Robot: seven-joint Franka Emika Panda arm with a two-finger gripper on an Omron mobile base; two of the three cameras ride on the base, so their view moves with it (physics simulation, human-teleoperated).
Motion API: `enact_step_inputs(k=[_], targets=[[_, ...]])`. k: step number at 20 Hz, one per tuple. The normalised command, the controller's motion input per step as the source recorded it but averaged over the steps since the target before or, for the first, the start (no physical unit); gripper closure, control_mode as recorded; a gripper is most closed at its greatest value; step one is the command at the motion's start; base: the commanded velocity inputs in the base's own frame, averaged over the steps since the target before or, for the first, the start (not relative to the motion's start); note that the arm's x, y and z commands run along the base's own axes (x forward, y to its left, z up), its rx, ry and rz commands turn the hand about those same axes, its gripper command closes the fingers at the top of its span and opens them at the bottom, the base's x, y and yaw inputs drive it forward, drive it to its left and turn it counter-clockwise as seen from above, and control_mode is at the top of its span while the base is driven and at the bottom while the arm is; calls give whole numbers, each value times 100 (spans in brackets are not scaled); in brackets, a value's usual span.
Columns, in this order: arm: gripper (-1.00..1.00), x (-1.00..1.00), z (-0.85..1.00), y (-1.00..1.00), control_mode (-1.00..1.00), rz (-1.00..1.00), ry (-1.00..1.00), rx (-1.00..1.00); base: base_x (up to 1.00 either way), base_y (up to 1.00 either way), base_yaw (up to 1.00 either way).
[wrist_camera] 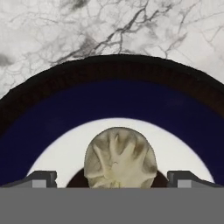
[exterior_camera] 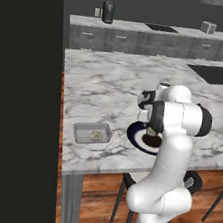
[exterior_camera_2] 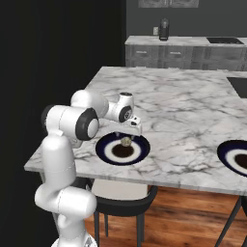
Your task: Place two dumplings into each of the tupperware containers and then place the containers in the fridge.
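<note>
From the left base view, I see my gripper [exterior_camera: 153,133] low over the dark blue plate [exterior_camera: 136,135] at the near edge of the marble worktop [exterior_camera: 113,78], with my own arm hiding most of the plate. One tupperware container [exterior_camera: 92,133] lies to the left of the plate, near it but apart, with pale pieces inside that I take for dumplings; I cannot count them. If the count is wrong, I could overfill this tray.

Over on the right base view, the gripper [exterior_camera_2: 127,135] hangs just above a dumpling [exterior_camera_2: 127,141] that rests at the far edge of the brown painted centre of the plate [exterior_camera_2: 108,152]. A second plate [exterior_camera_2: 226,153] sits well apart to the right.

Down the hand view, the dumpling [wrist_camera: 120,158] lies between my two finger tips [wrist_camera: 42,179], the jaws spread wide and clamped on nothing. It looks fairly centred. My worry is depth: closing too high could pinch the folded top and let it slip; going too low could scrape or strike the plate [wrist_camera: 52,118].
</note>
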Motion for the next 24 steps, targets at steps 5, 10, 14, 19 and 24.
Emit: enact_step_inputs(k=[5, 10, 14, 19, 24], targets=[[-100, -17, -19, 0, -100, 0, 0, 0, 0, 0, 0], [-100, -20, -16, 0, -100, 0, 0, 0, 0, 0, 0], [-100, 3, -6, 0, -100, 0, 0, 0, 0, 0, 0], [-100, 17, -2, 0, -100, 0, 0, 0, 0, 0, 0], [-100, 0, -16, 0, -100, 0, 0, 0, 0, 0, 0]])
